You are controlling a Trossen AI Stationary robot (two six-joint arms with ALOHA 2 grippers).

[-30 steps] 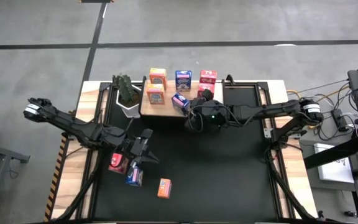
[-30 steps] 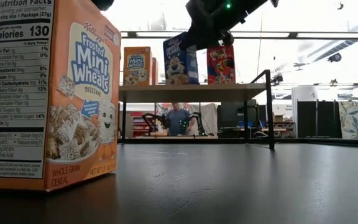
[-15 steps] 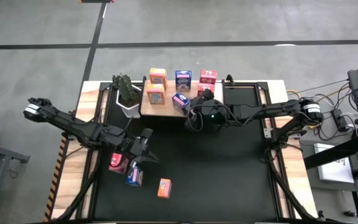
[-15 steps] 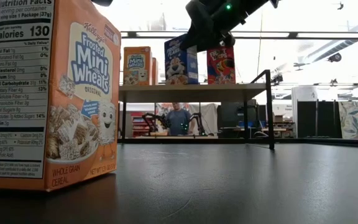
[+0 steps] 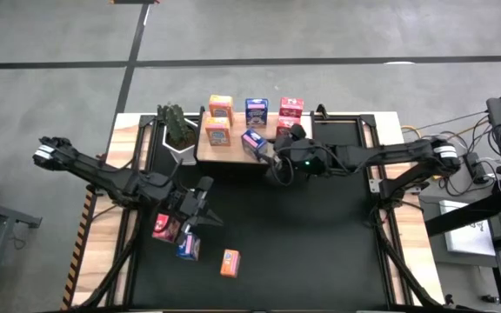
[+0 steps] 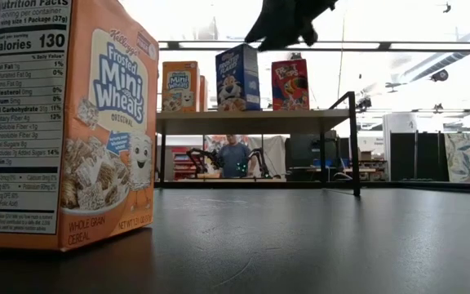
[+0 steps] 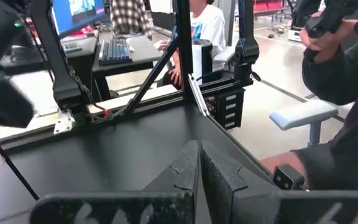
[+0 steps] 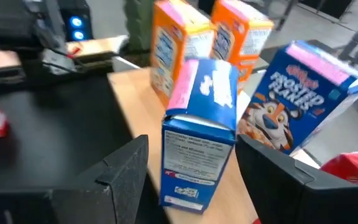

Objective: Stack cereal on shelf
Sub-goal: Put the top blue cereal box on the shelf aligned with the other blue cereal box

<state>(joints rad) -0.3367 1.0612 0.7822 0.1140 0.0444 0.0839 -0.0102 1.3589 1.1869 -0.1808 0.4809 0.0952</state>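
**shelfwatcher:** Right gripper (image 5: 277, 156) has backed off toward the right since a second ago. It was tight over the front blue box (image 5: 252, 140) and now sits just off the shelf (image 5: 233, 155) edge with its fingers spread apart, nothing gripped between them. The right wrist view shows that blue box (image 8: 201, 130) standing free on the wood, between the two fingers but not touched.

**boxcount:** So what's on the shelf now?

**shelfwatcher:** Six, I think. Two orange boxes (image 5: 219, 118) on the left, the blue one behind (image 5: 256, 110) and the one just let go, then a pink-red box (image 5: 291, 106) at the back with another partly hidden by the arm.

**boxcount:** And the rest?

**shelfwatcher:** Down on the black mat (image 5: 320, 243): a pink-red box (image 5: 163, 228), a blue box (image 5: 188, 249) and an orange box (image 5: 230, 262). Left gripper (image 5: 203, 207) hangs right above those, fingers pressed shut, empty. Potted plant (image 5: 177, 127) stands just left of the shelf.
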